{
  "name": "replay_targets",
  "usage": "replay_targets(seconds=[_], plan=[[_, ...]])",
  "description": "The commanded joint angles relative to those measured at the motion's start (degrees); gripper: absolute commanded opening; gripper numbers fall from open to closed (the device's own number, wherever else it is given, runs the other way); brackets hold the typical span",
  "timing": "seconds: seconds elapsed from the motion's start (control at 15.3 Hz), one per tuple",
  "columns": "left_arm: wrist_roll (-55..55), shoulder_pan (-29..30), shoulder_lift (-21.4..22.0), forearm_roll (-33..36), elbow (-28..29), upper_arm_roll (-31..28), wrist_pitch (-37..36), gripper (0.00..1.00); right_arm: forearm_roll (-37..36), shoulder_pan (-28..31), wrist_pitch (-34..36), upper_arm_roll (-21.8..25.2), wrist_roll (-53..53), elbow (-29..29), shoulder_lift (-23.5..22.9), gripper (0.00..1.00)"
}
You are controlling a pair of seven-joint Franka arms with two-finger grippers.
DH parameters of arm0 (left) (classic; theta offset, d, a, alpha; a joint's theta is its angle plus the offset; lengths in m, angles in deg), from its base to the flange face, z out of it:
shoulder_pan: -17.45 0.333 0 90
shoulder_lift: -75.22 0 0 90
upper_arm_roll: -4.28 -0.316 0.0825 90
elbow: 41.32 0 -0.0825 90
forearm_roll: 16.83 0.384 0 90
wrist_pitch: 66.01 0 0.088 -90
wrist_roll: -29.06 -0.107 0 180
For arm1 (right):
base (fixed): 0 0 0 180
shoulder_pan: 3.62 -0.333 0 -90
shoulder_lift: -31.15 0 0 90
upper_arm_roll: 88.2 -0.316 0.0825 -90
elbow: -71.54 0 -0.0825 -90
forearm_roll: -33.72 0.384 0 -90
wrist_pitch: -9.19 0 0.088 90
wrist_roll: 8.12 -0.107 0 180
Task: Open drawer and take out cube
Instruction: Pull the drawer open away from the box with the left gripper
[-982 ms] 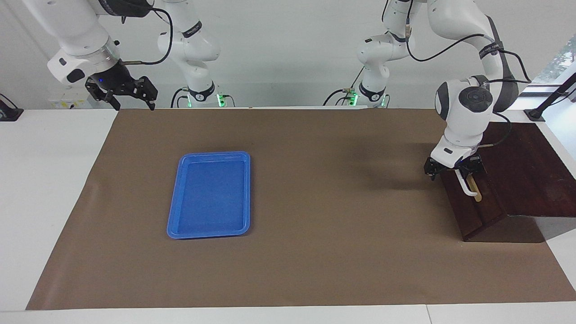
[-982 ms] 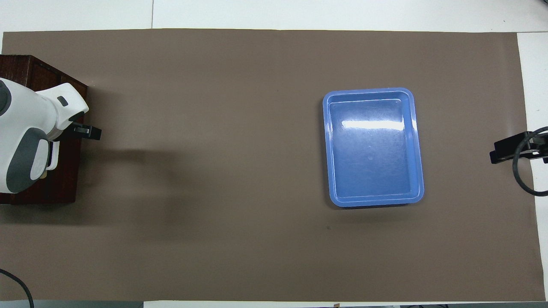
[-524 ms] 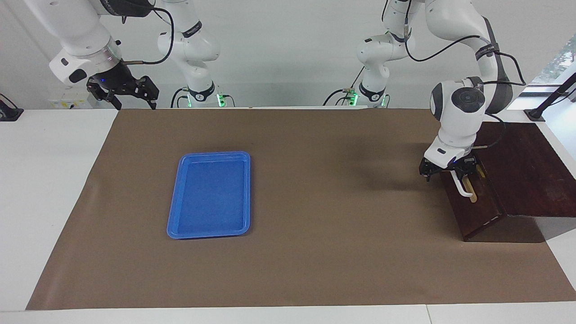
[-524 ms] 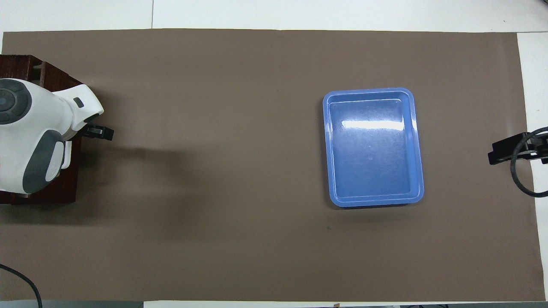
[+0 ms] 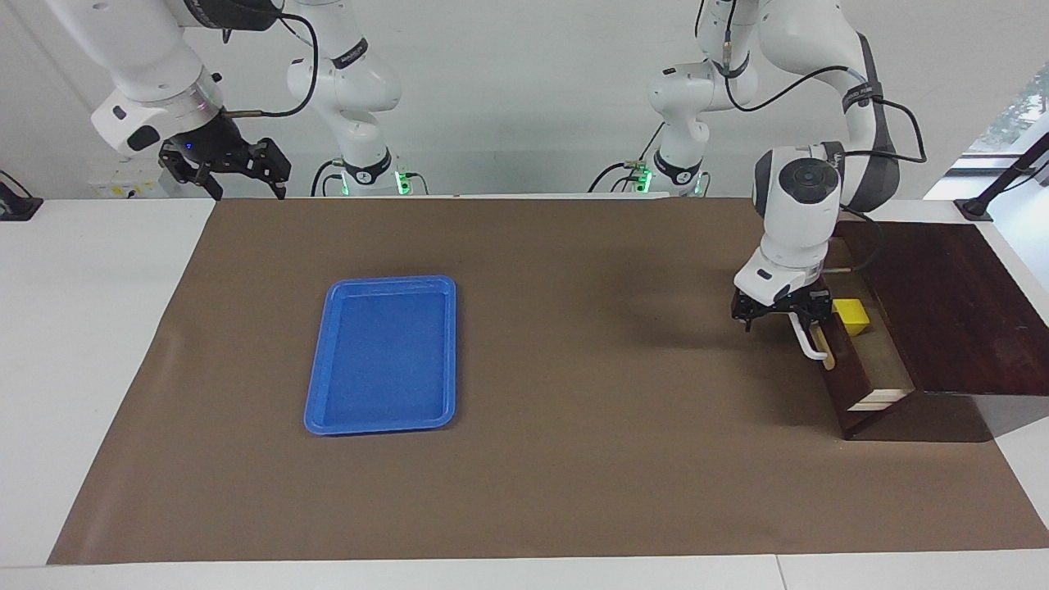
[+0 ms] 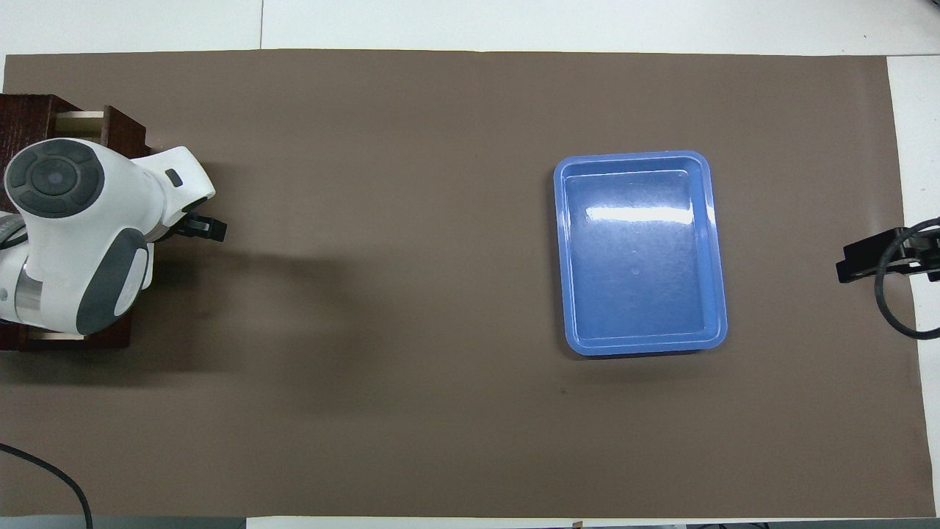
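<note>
Dark brown wooden drawer point(image 5: 852, 373) with white bar handle point(image 5: 805, 342) partly pulled out at left arm's table end; small yellow cube point(image 5: 850, 316) seen inside. Left gripper point(image 5: 778, 315) hooked at handle, fingers open. Right gripper point(image 5: 238, 168) raised over right arm's table end, fingers spread.

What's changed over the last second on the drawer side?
The left gripper, at the white handle, has drawn the drawer out toward the middle of the table; its pale inside and the yellow cube now show. The right gripper waits. The blue tray stayed put.
</note>
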Motion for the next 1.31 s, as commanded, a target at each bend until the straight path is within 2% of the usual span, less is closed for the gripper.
replay_targets(seconds=[0.0,0.13,0.26,0.46,0.65,0.85,1.24], plan=[[1.4,-2.7,0.6,0.5,0.9,-0.2,-0.7,1.00,1.0,0.4,0.5,-0.3,-0.2,-0.6,0.8,1.00],[1.2,-2.8,0.6,0.5,0.6,-0.2,-1.2,1.00,1.0,0.4,0.5,-0.3,-0.1,-0.6,0.8,1.00],[1.0,-2.8,0.2,0.2,-2.2,-0.2,-4.6,1.00,1.0,0.4,0.5,-0.3,-0.1,-0.7,0.8,1.00],[1.1,-3.5,-3.2,-5.0,-13.5,-0.2,-16.1,1.00,1.0,0.5,0.4,-0.3,-0.1,-0.7,0.8,1.00],[3.3,-3.6,-3.7,-10.6,-21.7,-0.4,-23.9,1.00,1.0,0.5,0.5,-0.3,-0.1,-0.7,0.8,1.00],[12.6,-2.5,-4.3,-13.3,-27.6,-0.8,-29.6,1.00,1.0,0.5,0.6,-0.3,0.0,-0.7,0.8,1.00],[38.6,4.8,-3.8,-16.4,-28.9,-0.9,-28.6,1.00,1.0,1.0,0.2,-0.3,-0.2,-0.7,0.8,1.00]])
